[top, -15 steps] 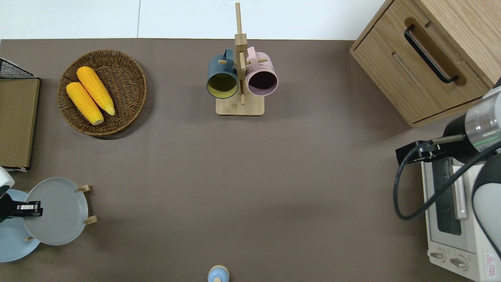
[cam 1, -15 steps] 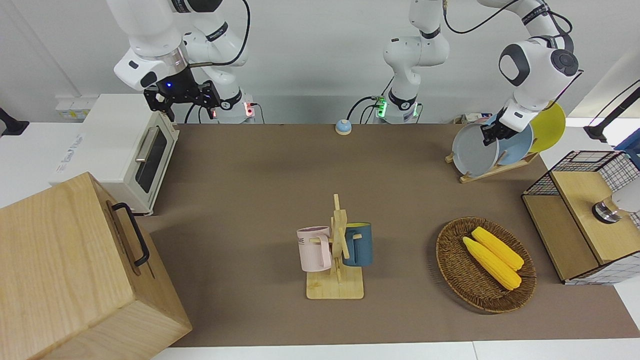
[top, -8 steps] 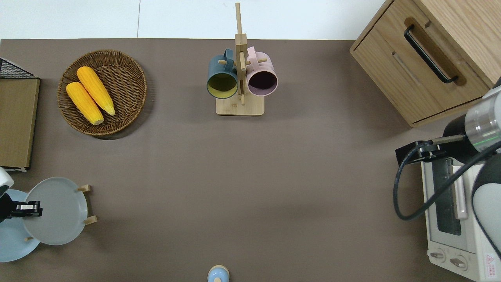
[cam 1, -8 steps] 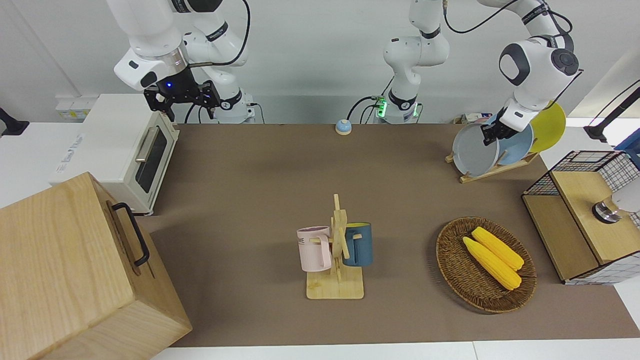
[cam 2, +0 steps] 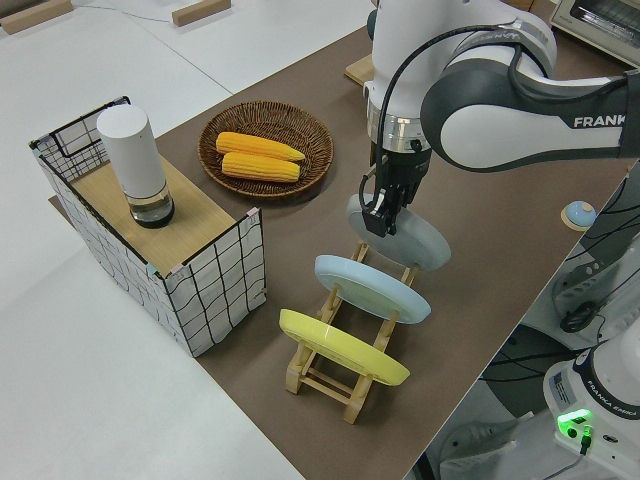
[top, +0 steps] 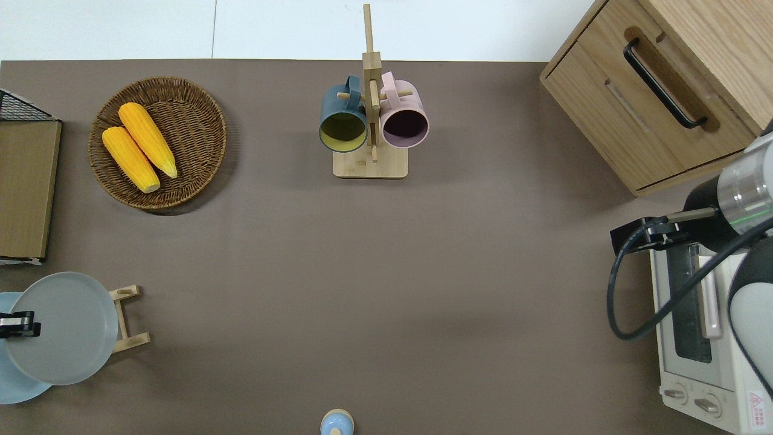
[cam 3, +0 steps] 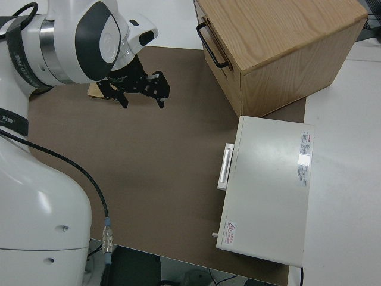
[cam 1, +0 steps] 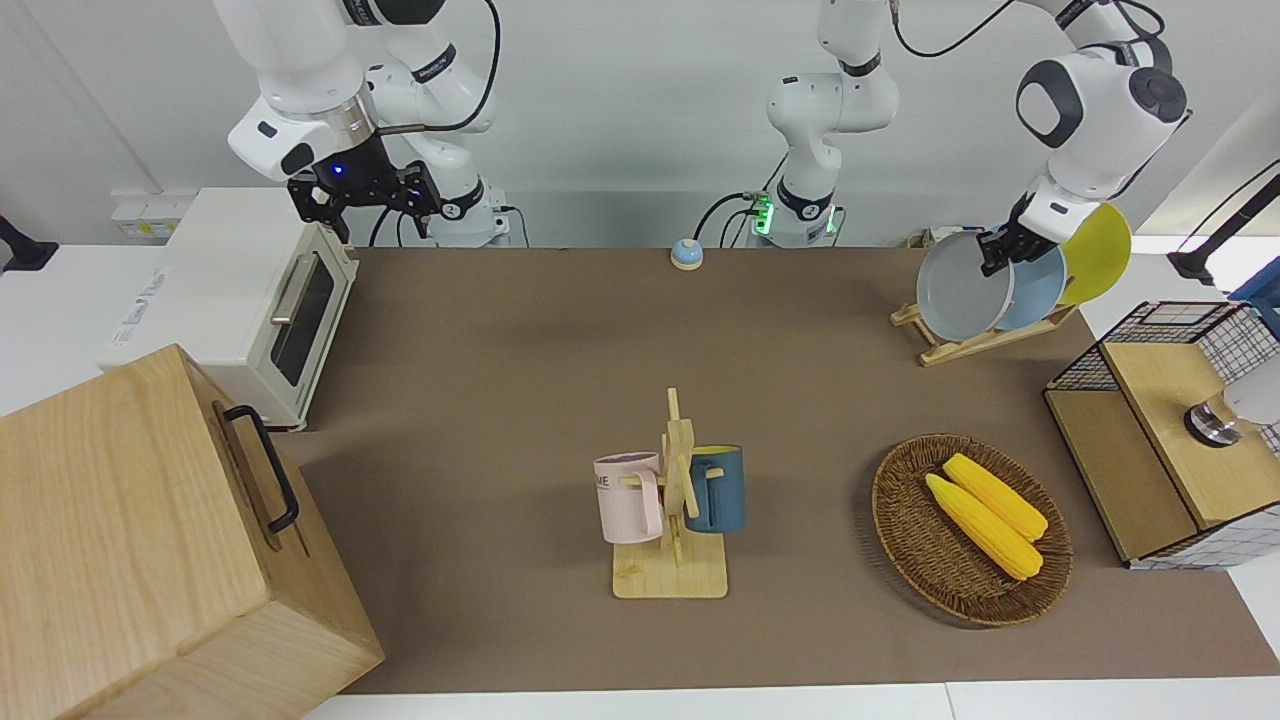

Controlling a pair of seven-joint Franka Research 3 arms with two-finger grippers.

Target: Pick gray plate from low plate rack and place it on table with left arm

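Starting up: gray plate (cam 1: 962, 288) just beginning to rise from its slot since a second ago, still at the low plate rack (cam 2: 345, 375).

Left gripper (cam 2: 381, 216) clamped on the plate's upper rim, plate hanging tilted, face toward the open table; light blue plate (cam 2: 372, 287) and yellow plate (cam 2: 343, 347) resting in the rack. Rigid and smooth, probably breakable — a one-sided rim pinch, so liable to swing or slip; best lowered slowly, bottom edge down first. Right gripper (cam 1: 365, 193) parked, fingers spread apart.
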